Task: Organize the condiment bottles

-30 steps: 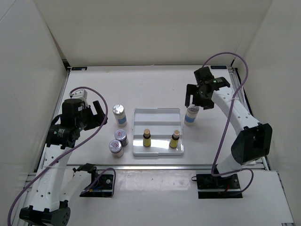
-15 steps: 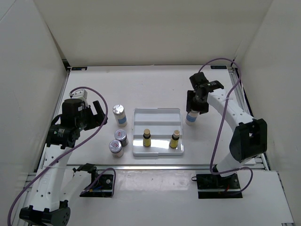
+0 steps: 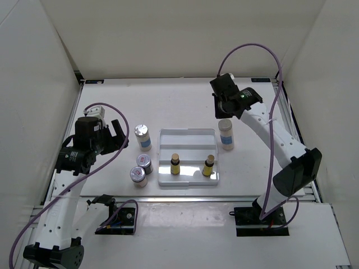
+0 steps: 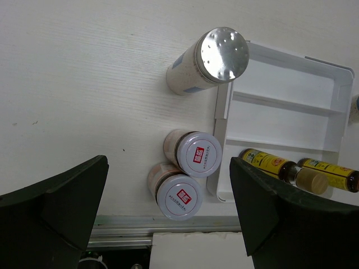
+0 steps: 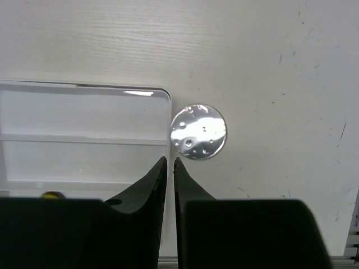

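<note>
Two yellow tan-capped bottles (image 3: 175, 163) (image 3: 208, 166) stand in the near part of the white tray (image 3: 188, 136). One white shaker jar (image 3: 226, 133) with a silver lid (image 5: 198, 131) stands upright just off the tray's right edge. My right gripper (image 3: 220, 111) hangs above and behind it, shut on nothing (image 5: 170, 160). Left of the tray stand a tall silver-lidded jar (image 3: 142, 137) (image 4: 224, 54) and two jars with red-marked lids (image 4: 198, 154) (image 4: 180, 196). My left gripper (image 3: 115, 137) is open, above and to the left of them (image 4: 168, 162).
The tray (image 4: 280, 106) has stepped ridges, and its far steps hold nothing. The table's near edge rail (image 4: 168, 227) runs right below the two red-marked jars. White walls close in the back and both sides.
My right gripper has shut and lifted away from the shaker jar toward the back left, leaving the jar standing by the tray. The left arm has not moved.
</note>
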`<act>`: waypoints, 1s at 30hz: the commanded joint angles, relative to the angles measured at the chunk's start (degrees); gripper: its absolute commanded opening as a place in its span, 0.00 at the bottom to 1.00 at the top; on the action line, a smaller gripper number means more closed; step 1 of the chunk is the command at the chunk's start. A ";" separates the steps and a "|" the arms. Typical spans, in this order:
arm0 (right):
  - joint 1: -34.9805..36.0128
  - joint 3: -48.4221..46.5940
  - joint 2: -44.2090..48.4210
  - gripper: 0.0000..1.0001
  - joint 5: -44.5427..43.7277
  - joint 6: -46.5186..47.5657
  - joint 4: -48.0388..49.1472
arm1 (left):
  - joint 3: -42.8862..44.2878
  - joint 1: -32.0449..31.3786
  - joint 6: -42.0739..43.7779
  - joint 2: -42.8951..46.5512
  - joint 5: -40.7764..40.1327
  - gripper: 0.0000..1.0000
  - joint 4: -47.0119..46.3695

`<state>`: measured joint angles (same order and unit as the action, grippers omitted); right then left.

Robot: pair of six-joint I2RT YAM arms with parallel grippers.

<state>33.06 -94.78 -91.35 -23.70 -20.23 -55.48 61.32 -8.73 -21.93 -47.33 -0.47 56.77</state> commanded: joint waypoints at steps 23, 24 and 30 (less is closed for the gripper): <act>-2.20 13.48 1.44 0.99 -5.65 -1.92 1.52 | -0.24 0.29 0.14 -0.04 1.00 1.00 -0.08; -2.91 14.01 1.44 0.99 -5.65 -1.92 1.52 | -0.24 0.29 0.14 -0.04 1.00 1.00 -0.08; -5.54 15.15 0.21 0.98 -4.42 -1.92 1.51 | -0.24 0.29 0.14 -0.04 1.00 1.00 -0.08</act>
<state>28.95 -80.12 -91.44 -28.29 -21.41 -55.09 61.32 -8.73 -21.93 -47.64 -0.40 56.77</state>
